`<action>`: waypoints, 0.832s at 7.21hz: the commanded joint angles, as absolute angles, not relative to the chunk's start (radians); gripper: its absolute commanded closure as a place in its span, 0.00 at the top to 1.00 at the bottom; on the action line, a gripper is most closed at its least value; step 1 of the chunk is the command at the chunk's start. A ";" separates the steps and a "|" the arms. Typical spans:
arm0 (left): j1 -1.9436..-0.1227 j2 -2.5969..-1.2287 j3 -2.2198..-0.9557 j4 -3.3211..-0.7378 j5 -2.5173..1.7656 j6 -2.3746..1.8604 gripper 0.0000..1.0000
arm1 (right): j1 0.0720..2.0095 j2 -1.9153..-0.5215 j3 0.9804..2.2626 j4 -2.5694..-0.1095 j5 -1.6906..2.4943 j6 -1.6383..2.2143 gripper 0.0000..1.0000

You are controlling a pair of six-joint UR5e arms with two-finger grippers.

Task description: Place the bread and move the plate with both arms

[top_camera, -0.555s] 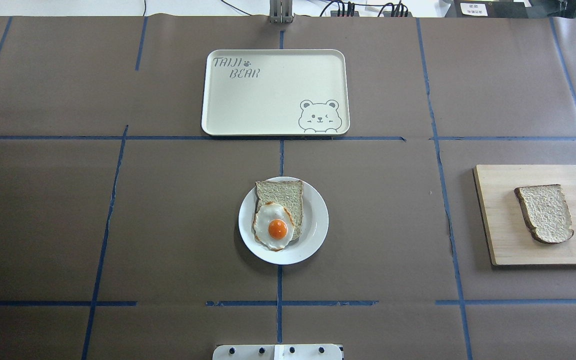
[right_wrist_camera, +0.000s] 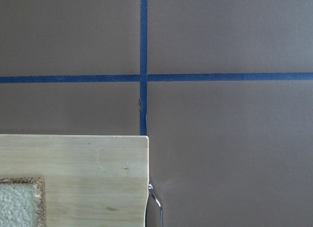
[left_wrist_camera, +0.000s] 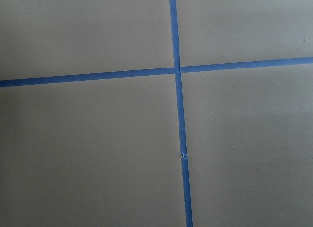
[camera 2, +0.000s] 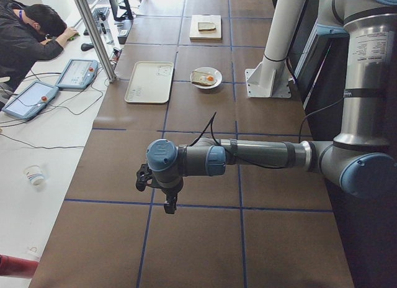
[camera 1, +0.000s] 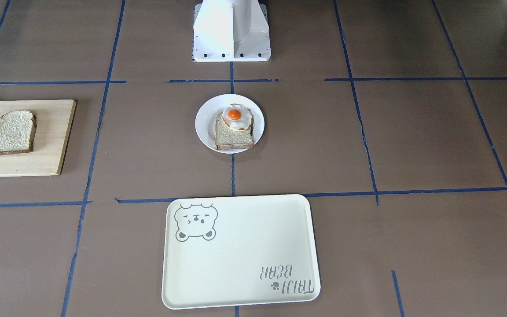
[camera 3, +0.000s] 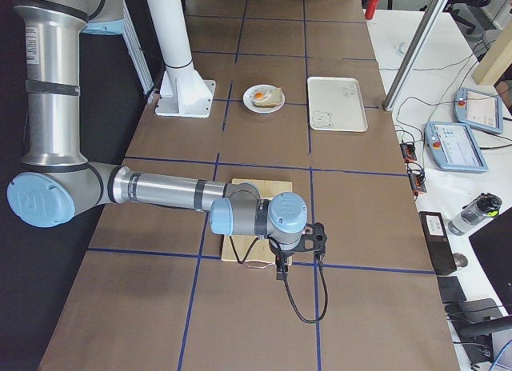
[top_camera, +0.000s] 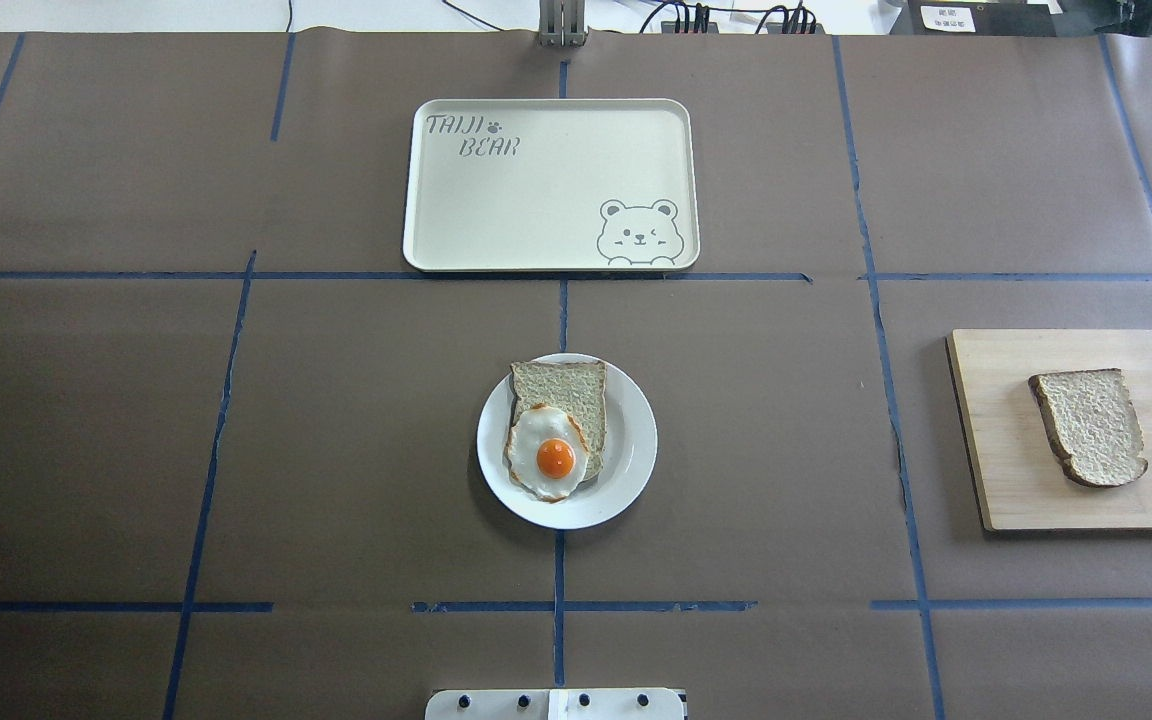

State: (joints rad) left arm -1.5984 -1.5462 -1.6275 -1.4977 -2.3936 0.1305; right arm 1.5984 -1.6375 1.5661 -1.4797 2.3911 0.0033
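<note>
The plain bread slice (top_camera: 1088,427) lies on a wooden board (top_camera: 1016,480) at the right of the overhead view; its corner shows in the right wrist view (right_wrist_camera: 19,202). The white plate (top_camera: 631,440) sits at the table's centre and holds a second slice topped with a fried egg (top_camera: 556,425). Both arms are outside the overhead view. My right gripper (camera 3: 280,269) hangs above the board's outer corner, seen only in the exterior right view. My left gripper (camera 2: 168,206) hangs over bare table far from the plate. I cannot tell whether either is open or shut.
A cream rectangular tray with a bear drawing (top_camera: 536,190) lies beyond the plate. The white pedestal base (camera 1: 231,31) stands at the robot's side. An operator (camera 2: 28,36) sits at a side bench with tablets. Blue tape lines cross the brown table cover.
</note>
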 commanded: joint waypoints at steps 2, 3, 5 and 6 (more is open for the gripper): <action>-1.598 -1.546 -1.628 -1.499 -2.393 0.130 1.00 | 1.598 -1.637 1.562 -1.479 2.387 0.005 1.00; -1.598 -1.546 -1.628 -1.499 -2.393 0.130 1.00 | 1.598 -1.637 1.563 -1.479 2.388 0.006 1.00; -1.598 -1.546 -1.631 -1.499 -2.393 0.130 1.00 | 1.597 -1.629 1.578 -1.479 2.393 0.008 1.00; -1.598 -1.546 -1.631 -1.499 -2.395 0.130 1.00 | 1.597 -1.628 1.582 -1.479 2.393 0.008 1.00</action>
